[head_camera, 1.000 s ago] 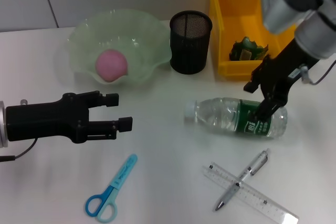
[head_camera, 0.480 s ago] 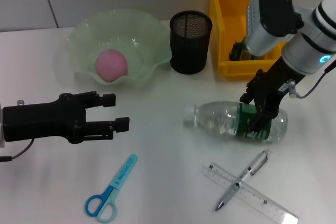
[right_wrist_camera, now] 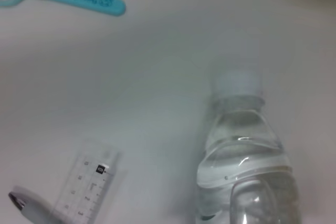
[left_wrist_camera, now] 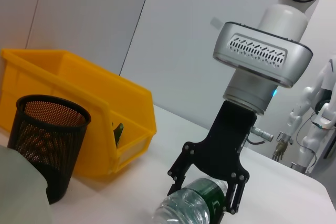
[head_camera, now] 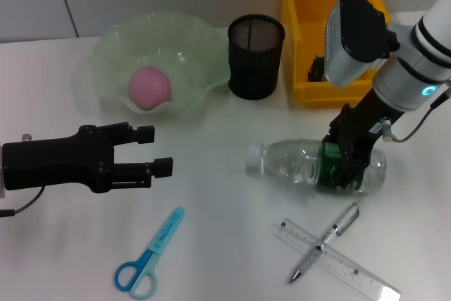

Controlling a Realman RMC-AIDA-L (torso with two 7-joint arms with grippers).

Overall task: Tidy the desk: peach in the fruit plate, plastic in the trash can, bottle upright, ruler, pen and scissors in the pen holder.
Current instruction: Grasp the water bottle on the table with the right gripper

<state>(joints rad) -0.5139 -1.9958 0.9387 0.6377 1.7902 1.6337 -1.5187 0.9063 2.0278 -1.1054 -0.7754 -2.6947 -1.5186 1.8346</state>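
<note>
I work at a white surface (head_camera: 211, 244) in what looks like a robotics lab: pale panelled walls (left_wrist_camera: 94, 19) behind, a yellow parts bin (head_camera: 317, 26) and mesh pen holder (head_camera: 255, 54) beside me, and a white humanoid robot (left_wrist_camera: 315, 124) standing in the far corner.

One bottle (head_camera: 310, 165), one peach (head_camera: 149, 87), one scissors (head_camera: 149, 253), one pen (head_camera: 325, 242), one ruler (head_camera: 352, 268), one pen holder (head_camera: 255, 56).

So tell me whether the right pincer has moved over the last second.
Yes. The right pincer has come down and now straddles the lying bottle at its green label.
</note>
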